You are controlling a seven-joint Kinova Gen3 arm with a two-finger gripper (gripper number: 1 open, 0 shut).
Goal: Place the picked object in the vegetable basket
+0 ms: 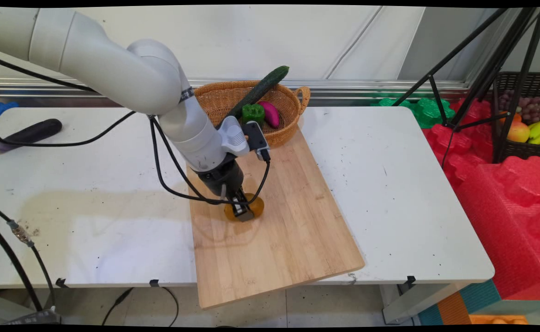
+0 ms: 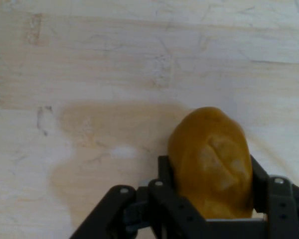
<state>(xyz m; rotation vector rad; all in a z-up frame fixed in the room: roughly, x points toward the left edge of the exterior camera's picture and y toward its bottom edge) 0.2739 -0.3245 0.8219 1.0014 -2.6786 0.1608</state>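
end effector (image 2: pixel 209 199) closed on potato (image 2: pixel 212 162), over cutting board (image 1: pixel 274 230)

White rectangular table (image 1: pixel 390 184) before a pale panelled wall (image 1: pixel 251 37), black metal tripod (image 1: pixel 491 69) past the table's right edge, red foam mats (image 1: pixel 505 193) beneath, grey tiled floor (image 1: pixel 297 304).

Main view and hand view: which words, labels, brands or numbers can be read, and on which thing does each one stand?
No text can be read in either view.
A dark band on the arm's wrist carries light marks, too small to read.
The cutting board, the wicker basket and the yellow-brown potato between the fingers of the tool show no lettering.
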